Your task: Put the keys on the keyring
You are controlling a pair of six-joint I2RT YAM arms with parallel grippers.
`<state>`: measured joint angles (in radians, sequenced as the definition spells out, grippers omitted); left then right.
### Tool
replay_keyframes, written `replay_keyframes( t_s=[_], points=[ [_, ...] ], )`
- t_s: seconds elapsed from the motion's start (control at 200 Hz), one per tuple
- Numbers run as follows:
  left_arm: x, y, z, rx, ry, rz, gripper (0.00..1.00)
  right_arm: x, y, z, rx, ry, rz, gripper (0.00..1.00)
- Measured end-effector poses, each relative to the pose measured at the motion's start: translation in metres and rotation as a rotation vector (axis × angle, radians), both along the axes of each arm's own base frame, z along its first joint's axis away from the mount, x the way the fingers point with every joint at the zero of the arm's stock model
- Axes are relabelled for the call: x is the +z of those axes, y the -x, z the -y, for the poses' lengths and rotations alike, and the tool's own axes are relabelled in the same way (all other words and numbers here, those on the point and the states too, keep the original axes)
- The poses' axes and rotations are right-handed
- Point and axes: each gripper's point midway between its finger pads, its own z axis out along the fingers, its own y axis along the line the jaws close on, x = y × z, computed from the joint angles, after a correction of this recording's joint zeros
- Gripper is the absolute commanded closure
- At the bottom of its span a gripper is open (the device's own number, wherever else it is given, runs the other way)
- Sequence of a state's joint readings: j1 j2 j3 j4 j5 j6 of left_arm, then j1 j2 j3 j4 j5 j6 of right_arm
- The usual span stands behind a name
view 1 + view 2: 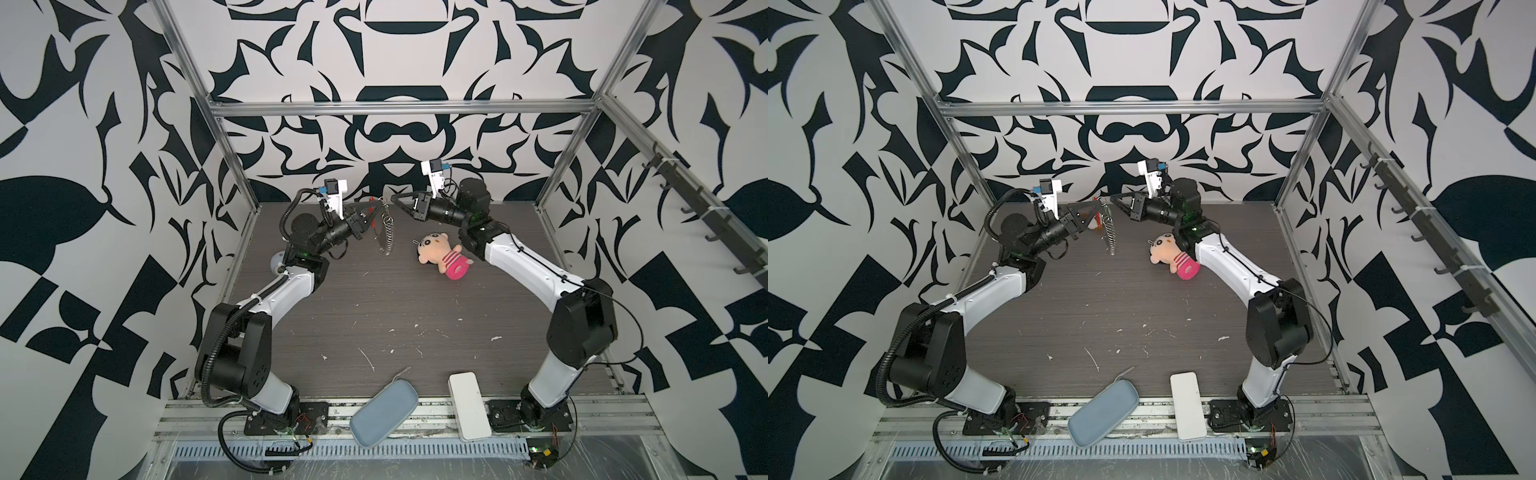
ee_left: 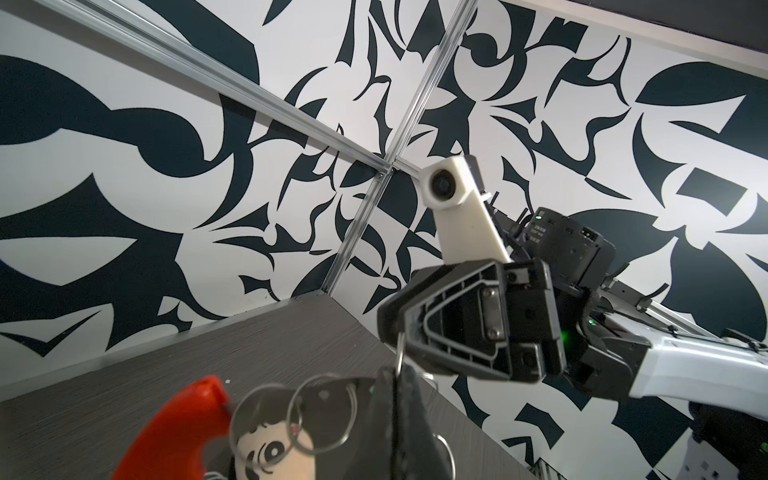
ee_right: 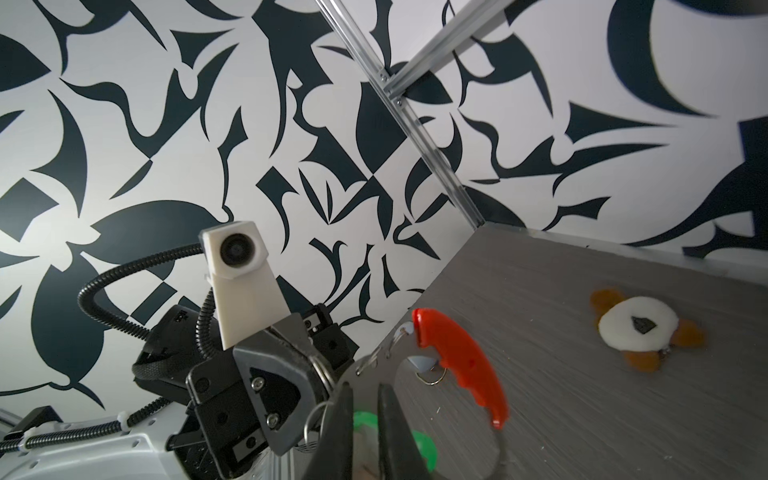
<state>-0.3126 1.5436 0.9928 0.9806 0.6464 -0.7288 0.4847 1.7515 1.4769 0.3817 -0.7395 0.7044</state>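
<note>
— Where does everything sit?
— My left gripper (image 1: 377,204) is clamped on the keyring (image 1: 387,233), which dangles beneath it. The green key (image 3: 424,449) is at my right gripper (image 1: 395,198), whose jaws are barely parted. I cannot tell whether they hold it.
— What's the risk?
— The swinging rings could knock the key loose

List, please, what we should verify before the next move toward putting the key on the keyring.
1. The left tool grips the keyring, raised off the table: ok.
2. The hanging rings are apart from the plush doll: ok.
3. The right tool is close to the keyring's top: ok.
4. The green key is at the right tool; firmly held: cannot tell.
5. The key's metal end lined up with a ring: cannot tell.
</note>
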Motion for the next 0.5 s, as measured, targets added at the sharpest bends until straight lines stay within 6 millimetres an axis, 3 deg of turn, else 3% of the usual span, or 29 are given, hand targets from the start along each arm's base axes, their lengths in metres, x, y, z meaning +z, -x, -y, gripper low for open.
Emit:
replay_keyframes(
  t_s=[0.255, 0.5],
  points=[
    [0.006, -0.002, -0.001, 0.001, 0.007, 0.006, 1.0, -0.007, 0.005, -0.01, 0.018, 0.01, -0.012, 0.89],
    [0.009, 0.0, 0.0, -0.014, 0.008, 0.014, 1.0, 0.001, -0.007, 0.017, -0.052, 0.025, -0.004, 0.86]
  ],
)
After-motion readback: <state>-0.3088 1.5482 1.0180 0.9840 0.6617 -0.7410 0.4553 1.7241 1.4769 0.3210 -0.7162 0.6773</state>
